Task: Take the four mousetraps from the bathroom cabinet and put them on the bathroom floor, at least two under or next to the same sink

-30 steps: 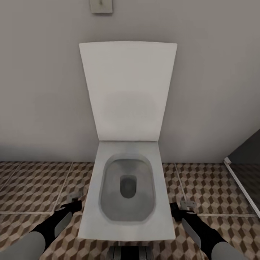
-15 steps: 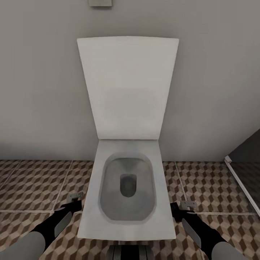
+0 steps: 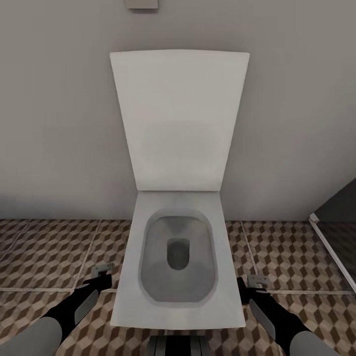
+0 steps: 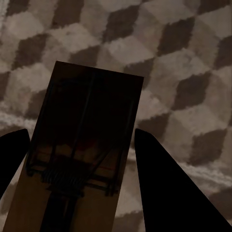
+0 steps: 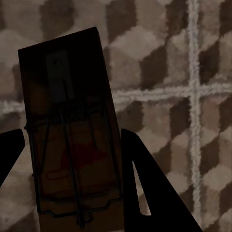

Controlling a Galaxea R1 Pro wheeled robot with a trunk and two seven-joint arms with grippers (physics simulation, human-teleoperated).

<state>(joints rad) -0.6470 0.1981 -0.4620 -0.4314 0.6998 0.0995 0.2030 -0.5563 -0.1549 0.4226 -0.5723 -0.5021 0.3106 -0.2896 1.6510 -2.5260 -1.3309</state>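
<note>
Each of my grippers is shut on a mousetrap, low over the bathroom floor. The left gripper holds a tan mousetrap just left of the toilet bowl; in the left wrist view this board with its dark wire sits between the dark fingers. To the bowl's right, the right gripper holds another mousetrap. The right wrist view shows that board and its red spot against the cube-patterned tiles. The cabinet and the bathroom sink are out of view.
A white toilet with its lid up stands straight ahead against the grey wall, between my two arms. A dark panel with a pale frame borders the floor at the right. Tiled floor lies open on both sides of the toilet.
The whole head view has shifted slightly, so the toilet sits a little further right in the picture. Both grippers keep their mousetraps in the same pose.
</note>
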